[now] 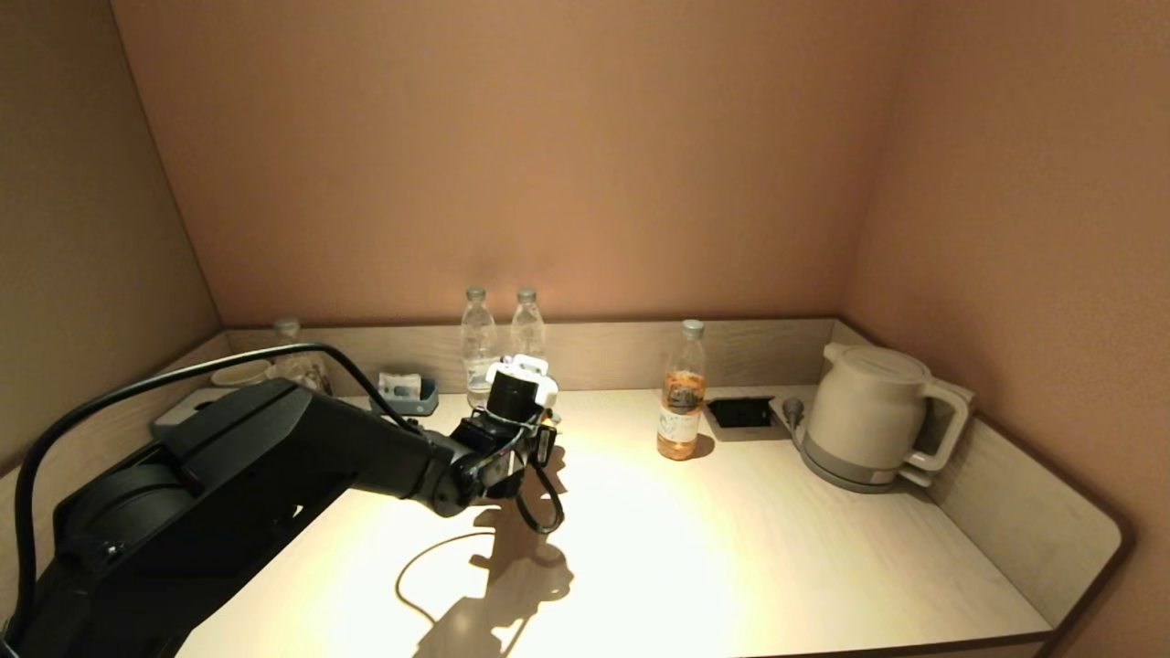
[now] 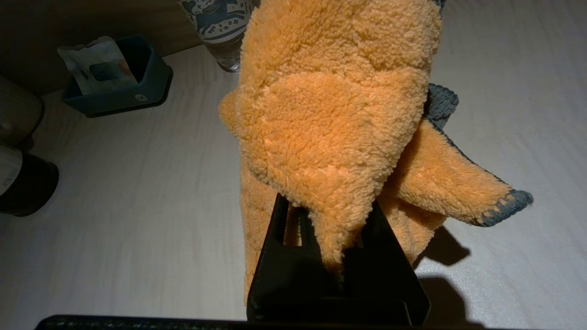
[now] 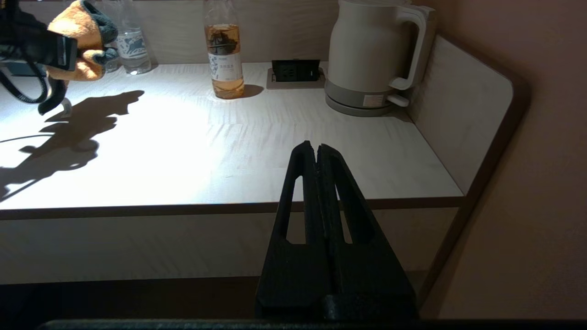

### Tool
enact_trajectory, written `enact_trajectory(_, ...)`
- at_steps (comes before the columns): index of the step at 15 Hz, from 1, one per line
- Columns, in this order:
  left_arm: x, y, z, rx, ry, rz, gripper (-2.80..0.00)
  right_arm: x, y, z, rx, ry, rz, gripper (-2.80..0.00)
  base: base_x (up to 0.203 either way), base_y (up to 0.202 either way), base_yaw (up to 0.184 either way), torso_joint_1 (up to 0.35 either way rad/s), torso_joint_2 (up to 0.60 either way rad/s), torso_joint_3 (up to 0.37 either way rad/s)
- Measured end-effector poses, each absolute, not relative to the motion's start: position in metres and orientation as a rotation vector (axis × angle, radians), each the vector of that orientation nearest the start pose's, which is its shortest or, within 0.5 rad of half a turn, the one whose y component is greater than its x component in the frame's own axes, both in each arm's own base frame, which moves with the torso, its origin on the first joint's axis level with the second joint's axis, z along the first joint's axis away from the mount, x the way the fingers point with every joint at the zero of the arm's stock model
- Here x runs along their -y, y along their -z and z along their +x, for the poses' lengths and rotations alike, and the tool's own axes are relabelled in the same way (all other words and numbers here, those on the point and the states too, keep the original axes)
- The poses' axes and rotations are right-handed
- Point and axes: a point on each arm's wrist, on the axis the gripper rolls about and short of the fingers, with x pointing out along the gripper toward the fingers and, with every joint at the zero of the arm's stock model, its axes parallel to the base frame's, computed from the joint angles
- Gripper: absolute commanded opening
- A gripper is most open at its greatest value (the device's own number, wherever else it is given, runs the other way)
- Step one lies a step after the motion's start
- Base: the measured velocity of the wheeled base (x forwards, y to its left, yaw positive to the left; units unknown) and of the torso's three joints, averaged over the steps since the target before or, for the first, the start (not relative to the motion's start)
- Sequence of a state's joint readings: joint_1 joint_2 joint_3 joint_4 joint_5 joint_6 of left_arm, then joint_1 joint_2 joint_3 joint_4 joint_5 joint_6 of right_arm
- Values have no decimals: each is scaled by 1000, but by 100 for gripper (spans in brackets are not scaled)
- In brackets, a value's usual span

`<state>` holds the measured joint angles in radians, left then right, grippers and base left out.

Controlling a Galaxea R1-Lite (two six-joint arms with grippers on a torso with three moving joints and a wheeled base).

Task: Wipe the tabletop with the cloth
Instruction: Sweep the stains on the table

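Note:
My left gripper [image 2: 328, 206] is shut on a fluffy orange cloth [image 2: 335, 114] with a grey edge. The cloth bunches out past the fingers and is held a little above the pale wooden tabletop [image 1: 731, 548], near the back left of centre. In the head view the left wrist [image 1: 512, 429] hides the cloth. The right wrist view shows the cloth [image 3: 82, 41] in the left gripper [image 3: 69, 52], with its shadow on the table. My right gripper [image 3: 317, 149] is shut and empty, higher than the tabletop, in front of the table's front edge.
Two clear water bottles [image 1: 480, 347] stand at the back wall beside the cloth. A small blue tray [image 1: 407, 395] is to their left. A tea bottle [image 1: 682, 393], a socket plate [image 1: 740, 413] and a white kettle [image 1: 868, 416] stand at the back right.

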<state>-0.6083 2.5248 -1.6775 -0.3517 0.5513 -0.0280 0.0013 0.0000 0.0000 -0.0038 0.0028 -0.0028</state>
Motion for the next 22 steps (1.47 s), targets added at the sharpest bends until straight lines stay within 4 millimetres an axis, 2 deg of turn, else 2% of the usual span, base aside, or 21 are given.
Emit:
enact_trajectory(2,279,-47,435,-478,23,230,-280,0,-76,-23,4,-3,-3,-280,0,0,0,0,0,0)
enact_trajectory(5,278,-21,440,-608,-1,281,-280,0,-76,-23,4,-4,-2,-280,0,0,0,0,0,0)
enact_trajectory(8,278,0,442,-636,-2,304,-280,0,-76,-23,4,-4,-3,-280,0,0,0,0,0,0)
enact_trajectory(14,283,16,448,-592,54,326,-280,0,-76,-23,4,-4,-3,-280,0,0,0,0,0,0)
enact_trajectory(17,297,16,441,-578,124,311,-280,0,-76,-23,4,-4,-3,-280,0,0,0,0,0,0)
enact_trajectory(22,326,4,415,-581,174,277,-280,0,-76,-23,4,-4,-2,-280,0,0,0,0,0,0)
